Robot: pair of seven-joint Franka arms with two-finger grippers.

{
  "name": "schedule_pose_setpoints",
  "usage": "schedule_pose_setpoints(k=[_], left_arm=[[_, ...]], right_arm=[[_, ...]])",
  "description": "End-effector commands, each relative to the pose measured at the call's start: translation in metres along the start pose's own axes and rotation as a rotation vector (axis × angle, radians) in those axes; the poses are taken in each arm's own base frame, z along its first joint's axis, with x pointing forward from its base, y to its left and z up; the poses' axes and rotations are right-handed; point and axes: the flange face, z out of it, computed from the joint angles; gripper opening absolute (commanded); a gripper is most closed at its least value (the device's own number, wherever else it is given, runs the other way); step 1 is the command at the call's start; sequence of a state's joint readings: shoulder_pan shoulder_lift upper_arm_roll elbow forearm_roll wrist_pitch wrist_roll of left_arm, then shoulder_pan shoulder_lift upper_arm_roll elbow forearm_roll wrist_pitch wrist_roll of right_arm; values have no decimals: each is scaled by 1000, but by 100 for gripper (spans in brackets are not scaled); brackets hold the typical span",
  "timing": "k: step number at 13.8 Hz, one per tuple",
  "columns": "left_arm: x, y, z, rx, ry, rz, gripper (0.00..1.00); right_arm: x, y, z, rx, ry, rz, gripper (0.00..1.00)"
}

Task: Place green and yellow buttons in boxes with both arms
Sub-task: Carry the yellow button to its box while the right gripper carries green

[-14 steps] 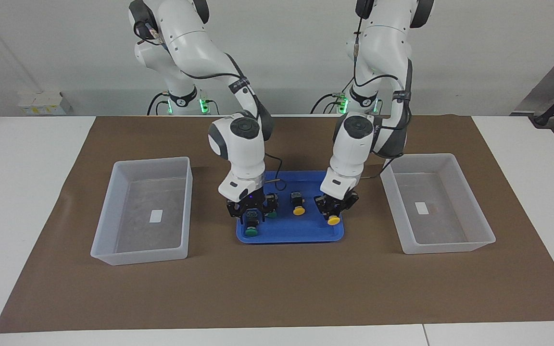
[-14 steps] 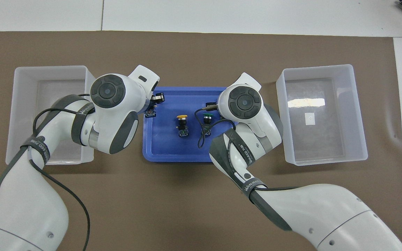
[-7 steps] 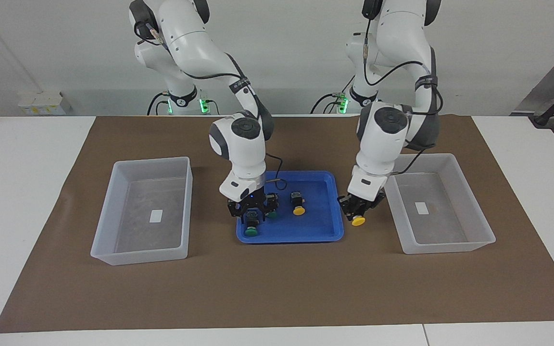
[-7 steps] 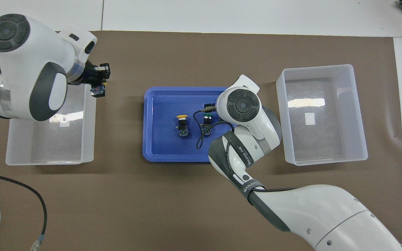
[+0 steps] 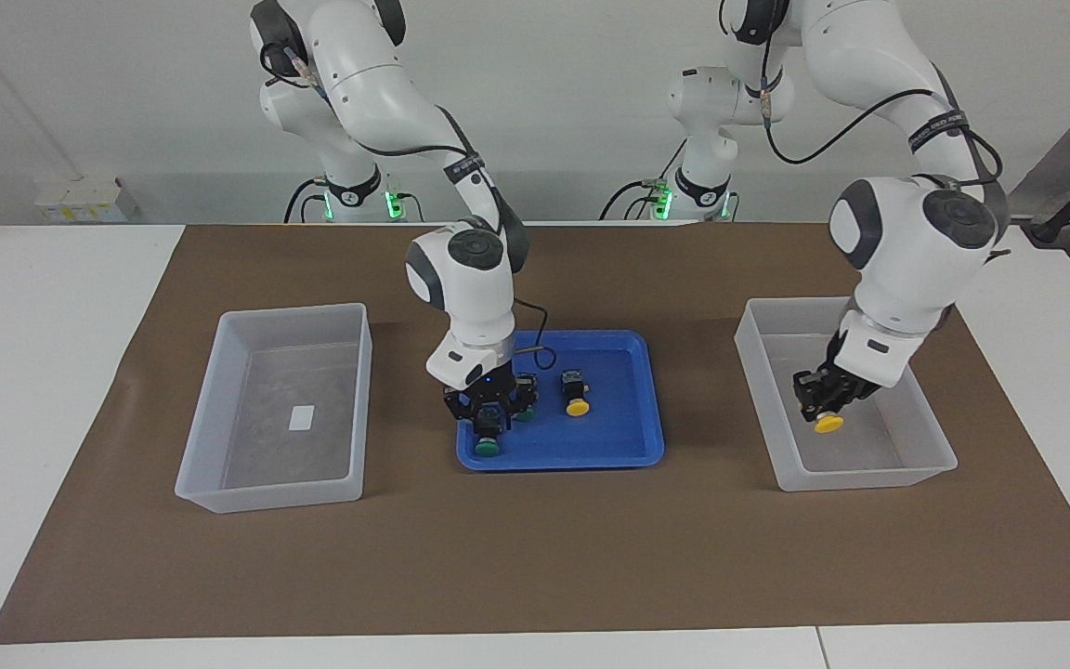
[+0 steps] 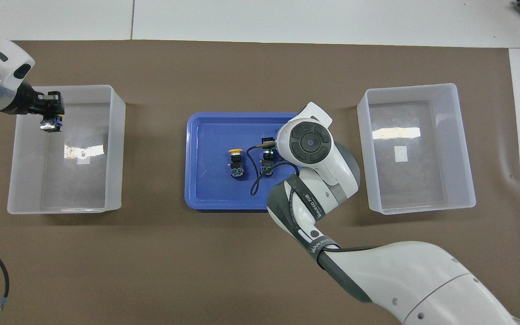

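Note:
My left gripper (image 5: pixel 821 401) is shut on a yellow button (image 5: pixel 828 424), held on its side above the box (image 5: pixel 750 372) at the left arm's end; the gripper (image 6: pixel 50 108), button (image 6: pixel 50 124) and box (image 6: pixel 115 149) also show in the overhead view. My right gripper (image 5: pixel 489 415) is down in the blue tray (image 5: pixel 619 423), shut on a green button (image 5: pixel 486 446). A second green button (image 5: pixel 525 413) (image 6: pixel 266 155) and a yellow button (image 5: pixel 577 405) (image 6: pixel 235 154) lie in the tray (image 6: pixel 210 180). My right wrist hides the right gripper from overhead.
The other box (image 5: pixel 363 372) (image 6: pixel 465 149) stands at the right arm's end with only a white label in it. A brown mat (image 5: pixel 535 557) covers the table under both boxes and the tray.
My left gripper has carried the yellow button out of the tray, over the box wall to above the box at its end. My right gripper has stayed on the green button in the tray.

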State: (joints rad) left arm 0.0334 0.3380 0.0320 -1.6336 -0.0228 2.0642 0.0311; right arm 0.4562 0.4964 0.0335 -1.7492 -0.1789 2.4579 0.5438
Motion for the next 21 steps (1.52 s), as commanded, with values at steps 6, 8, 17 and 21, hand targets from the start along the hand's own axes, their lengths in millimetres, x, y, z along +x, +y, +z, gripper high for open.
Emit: schedule_pose_setpoints(k=[6, 8, 17, 21], left_arm=[[-46, -54, 74, 8, 52, 50, 0], [-54, -52, 89, 11, 63, 50, 0], [-57, -46, 99, 12, 64, 58, 57], [-32, -39, 62, 9, 36, 75, 74]], right_arm=[[29, 66, -88, -33, 56, 80, 0], [33, 95, -114, -55, 34, 84, 0], [30, 251, -162, -31, -65, 90, 0], [20, 292, -120, -11, -43, -89, 0]])
